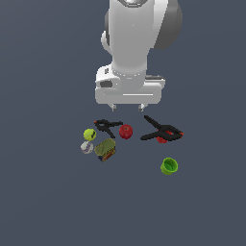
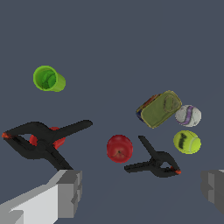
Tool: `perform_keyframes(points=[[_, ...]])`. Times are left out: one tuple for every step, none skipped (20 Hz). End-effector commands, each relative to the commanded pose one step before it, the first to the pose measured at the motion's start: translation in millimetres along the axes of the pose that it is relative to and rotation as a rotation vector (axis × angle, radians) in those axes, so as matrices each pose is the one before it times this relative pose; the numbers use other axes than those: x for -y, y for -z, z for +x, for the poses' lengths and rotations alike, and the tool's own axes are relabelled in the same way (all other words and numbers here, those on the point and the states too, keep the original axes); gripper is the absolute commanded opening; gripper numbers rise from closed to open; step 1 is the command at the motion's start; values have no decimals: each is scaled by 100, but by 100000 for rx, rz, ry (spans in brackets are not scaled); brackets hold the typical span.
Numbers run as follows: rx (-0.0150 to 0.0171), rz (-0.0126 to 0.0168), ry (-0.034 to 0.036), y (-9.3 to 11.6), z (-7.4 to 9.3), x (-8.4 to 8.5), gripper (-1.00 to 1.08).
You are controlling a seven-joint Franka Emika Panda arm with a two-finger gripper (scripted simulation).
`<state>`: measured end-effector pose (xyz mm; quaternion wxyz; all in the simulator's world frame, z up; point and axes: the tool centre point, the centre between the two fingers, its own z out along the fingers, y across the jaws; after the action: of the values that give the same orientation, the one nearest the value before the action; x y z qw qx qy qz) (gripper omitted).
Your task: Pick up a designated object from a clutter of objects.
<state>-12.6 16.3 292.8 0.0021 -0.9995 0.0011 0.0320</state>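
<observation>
- The green plastic cup stands upright, nearest to the exterior camera, alone and well apart from the other items, toward the exterior view's right.
- The olive-brown can stands upright on the dark grey tabletop, and its label shows some red and blue on one side.
- The whitish-grey ball with a purple marking is just beside the can, on the exterior view's left of it.
- The small yellow-green ball like a tennis ball sits just behind the whitish-grey ball, so close that I cannot tell if they touch. It is free on the tabletop, at the exterior view's left edge of the clutter.
- The small black clamp with red tips lies between this ball and the red apple.
- The large black clamp with red parts lies on the exterior view's right of the apple, a little apart.
- The white and grey gripper hangs above the far side of the clutter, about over the apple. Its fingers are spread wide and hold nothing.
- The white robot arm rises behind, at the top of the exterior view.
</observation>
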Motion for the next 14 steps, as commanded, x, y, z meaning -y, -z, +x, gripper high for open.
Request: perform_keyframes(points=[[550, -238, 522, -192, -134, 379, 100], [-92, 39, -95, 33, 24, -65, 100], [-64, 22, -139, 43, 14, -34, 100], [-18, 2, -96, 27, -1, -5, 100], [4, -7, -69, 21, -3, 19, 100], [0, 0, 0, 6, -8, 10, 100], [23, -4, 95, -33, 6, -1, 100], [-1, 12, 154, -48, 7, -36, 100], [-12, 25, 247, -69, 13, -50, 100], [-22, 34, 298, -91, 20, -84, 100], [-34, 46, 393, -112, 24, -98, 100], [-43, 54, 453, -134, 29, -128, 100], [-52, 63, 529, -155, 32, -149, 100], [-61, 70, 603, -175, 34, -167, 100]])
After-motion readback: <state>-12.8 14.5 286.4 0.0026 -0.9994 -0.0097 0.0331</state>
